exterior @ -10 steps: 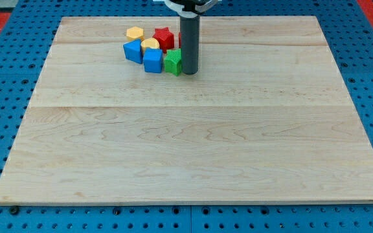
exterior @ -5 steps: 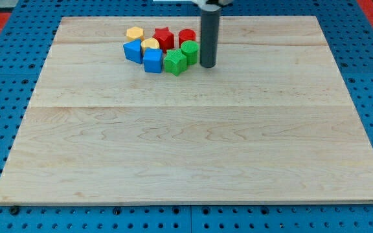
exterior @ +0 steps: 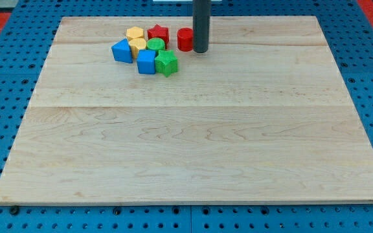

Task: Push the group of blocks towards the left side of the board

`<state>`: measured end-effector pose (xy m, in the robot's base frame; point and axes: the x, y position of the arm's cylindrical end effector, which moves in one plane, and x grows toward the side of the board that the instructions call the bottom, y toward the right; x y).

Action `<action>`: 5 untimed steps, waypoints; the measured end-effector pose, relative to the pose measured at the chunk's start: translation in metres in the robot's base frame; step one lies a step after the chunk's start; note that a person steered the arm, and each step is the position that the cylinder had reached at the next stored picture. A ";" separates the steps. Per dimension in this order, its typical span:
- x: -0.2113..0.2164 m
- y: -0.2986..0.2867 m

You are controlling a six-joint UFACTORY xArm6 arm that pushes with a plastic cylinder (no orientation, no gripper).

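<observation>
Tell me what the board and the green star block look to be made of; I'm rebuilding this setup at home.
The board looks like pale unfinished or lightly sealed wood: visible grain and joined plank seams, with a soft sheen. The green star block appears to be matte plastic, judging by its uniform saturated colour; faint ridging hints at 3D printing, though that is uncertain. My tip sits just right of the red cylinder.

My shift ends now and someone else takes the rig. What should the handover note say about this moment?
My tip sits just to the view's right of the red cylinder, at the cluster's right edge.
The cluster lies near the view's top, left of centre: blue block, two yellow blocks, red star, green cylinder, blue cube, green block.
Left: push the group towards the board's left side, which it has not reached.
</observation>
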<state>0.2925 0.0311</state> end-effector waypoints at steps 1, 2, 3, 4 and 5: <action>-0.009 0.038; -0.027 0.056; -0.046 0.060; -0.060 0.063; -0.063 0.014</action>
<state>0.2294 0.0447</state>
